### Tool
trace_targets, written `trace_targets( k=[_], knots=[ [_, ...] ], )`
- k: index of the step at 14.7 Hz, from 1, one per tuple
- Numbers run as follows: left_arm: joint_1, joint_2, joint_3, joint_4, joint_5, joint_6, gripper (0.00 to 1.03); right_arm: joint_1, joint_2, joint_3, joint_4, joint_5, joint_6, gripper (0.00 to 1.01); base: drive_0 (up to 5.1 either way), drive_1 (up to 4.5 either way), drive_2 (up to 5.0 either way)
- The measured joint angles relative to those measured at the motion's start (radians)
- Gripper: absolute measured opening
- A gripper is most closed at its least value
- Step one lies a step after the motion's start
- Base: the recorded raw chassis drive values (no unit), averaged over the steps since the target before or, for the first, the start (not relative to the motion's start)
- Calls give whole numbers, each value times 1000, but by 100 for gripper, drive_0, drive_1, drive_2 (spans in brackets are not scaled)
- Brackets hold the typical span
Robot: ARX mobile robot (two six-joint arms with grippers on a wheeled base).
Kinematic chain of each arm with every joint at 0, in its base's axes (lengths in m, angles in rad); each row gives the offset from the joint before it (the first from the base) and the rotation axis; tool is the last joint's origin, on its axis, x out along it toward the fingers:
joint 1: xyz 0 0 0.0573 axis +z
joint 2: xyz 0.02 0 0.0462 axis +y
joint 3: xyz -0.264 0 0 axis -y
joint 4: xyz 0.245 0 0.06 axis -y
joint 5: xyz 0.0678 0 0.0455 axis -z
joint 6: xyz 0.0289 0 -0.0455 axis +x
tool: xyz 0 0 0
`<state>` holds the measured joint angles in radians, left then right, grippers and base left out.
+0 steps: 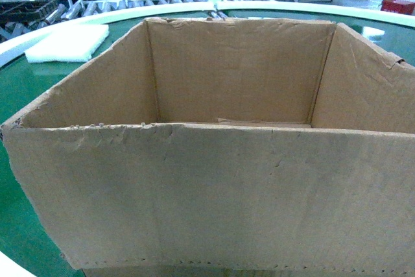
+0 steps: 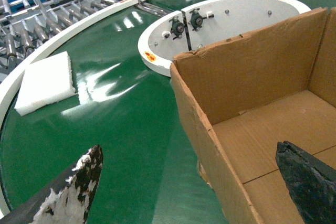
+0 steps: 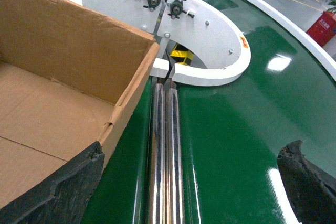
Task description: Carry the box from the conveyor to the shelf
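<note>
The box [image 1: 214,192] is plain brown cardboard. Around it the conveyor [image 2: 131,129] belt is glossy green, its rim white. Beyond the box, the centre ring [image 3: 210,35] is white with orange-red stickers. Left of the box lies a white foam pad [image 1: 68,42].
</note>
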<state>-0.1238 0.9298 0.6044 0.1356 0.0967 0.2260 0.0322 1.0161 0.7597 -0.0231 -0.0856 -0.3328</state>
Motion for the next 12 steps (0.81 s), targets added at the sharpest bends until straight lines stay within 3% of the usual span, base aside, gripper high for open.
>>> trace_targets(
  k=[3, 5, 7, 10, 12],
  knots=[
    [-1, -3, 2, 0, 0, 0, 98, 0, -2, 0, 1, 0, -1, 98, 0, 0, 0],
    [-23, 26, 27, -3, -29, 13, 98, 2, 32, 42, -102, -31, -2, 98, 0, 0, 0],
    [-23, 106, 117, -13, 7, -9, 98, 23, 82, 133, -180, -59, -8, 98, 0, 0, 0],
    [-13, 108, 116, -37, 0, -13, 98, 34, 96, 161, -201, -63, -18, 98, 0, 0, 0],
    [-12, 129, 114, -23, -34, -13, 98, 63, 135, 211, -313, -58, -35, 98, 0, 0, 0]
  ],
)
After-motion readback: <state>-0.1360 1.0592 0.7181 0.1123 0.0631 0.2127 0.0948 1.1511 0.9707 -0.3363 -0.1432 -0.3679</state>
